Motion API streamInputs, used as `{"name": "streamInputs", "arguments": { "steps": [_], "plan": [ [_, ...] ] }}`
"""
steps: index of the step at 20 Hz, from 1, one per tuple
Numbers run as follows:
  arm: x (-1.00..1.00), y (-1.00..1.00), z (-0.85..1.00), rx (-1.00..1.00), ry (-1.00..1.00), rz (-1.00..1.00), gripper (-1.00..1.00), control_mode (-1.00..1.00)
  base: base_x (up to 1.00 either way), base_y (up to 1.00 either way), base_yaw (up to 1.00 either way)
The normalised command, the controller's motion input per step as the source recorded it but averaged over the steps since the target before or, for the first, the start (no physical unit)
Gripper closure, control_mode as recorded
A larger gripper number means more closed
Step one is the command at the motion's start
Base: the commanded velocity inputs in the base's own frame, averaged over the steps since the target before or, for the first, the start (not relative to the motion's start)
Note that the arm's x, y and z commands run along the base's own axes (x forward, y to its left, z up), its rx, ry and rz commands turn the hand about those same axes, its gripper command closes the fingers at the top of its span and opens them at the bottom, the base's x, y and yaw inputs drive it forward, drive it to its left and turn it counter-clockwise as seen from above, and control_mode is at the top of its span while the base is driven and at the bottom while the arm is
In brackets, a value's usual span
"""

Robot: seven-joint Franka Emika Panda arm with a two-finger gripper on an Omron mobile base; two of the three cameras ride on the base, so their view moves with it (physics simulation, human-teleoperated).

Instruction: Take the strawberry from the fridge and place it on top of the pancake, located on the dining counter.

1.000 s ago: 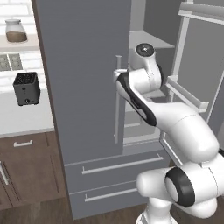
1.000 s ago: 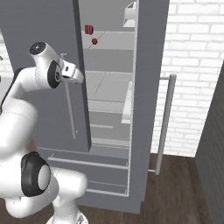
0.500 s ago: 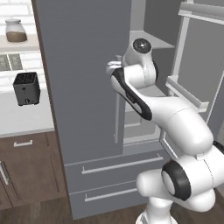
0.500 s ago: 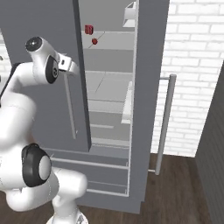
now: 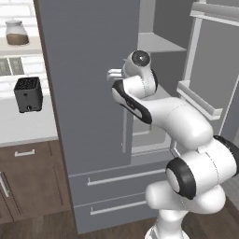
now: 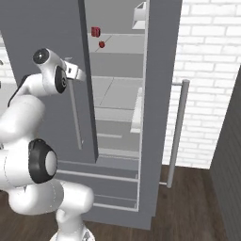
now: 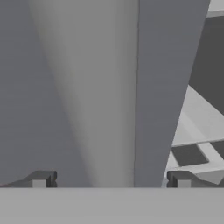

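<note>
We hold our hand [image 7: 111, 179] spread wide, empty, at the fridge [image 5: 88, 116] door edge; strawberry [image 6: 101, 44] sits far inside.

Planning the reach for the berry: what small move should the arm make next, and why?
Probably swing the open gripper sideways past the closed fridge door's edge toward the open compartment. The hand view faces the grey door close up, while the strawberry sits on an upper shelf beside a larger red lump, well beyond the hand.
</note>
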Motion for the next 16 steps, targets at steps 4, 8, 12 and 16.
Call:
{"name": "streamInputs", "arguments": {
  "steps": [4, 8, 12, 16],
  "plan": [
    [0.47, 0.01, -0.15, -0.03, 0.00, 0.00, -1.00, -1.00, 0.00, 0.00, 0.00],
    [0.31, -0.04, -0.01, -0.01, -0.02, 0.00, -1.00, -1.00, 0.00, 0.00, 0.00],
    [0.13, 0.00, 0.00, 0.00, -0.01, 0.00, 1.00, -1.00, 0.00, 0.00, 0.00],
    [-0.01, 0.00, 0.00, 0.00, 0.00, 0.00, 1.00, -1.00, 0.00, 0.00, 0.00]
  ]
}}
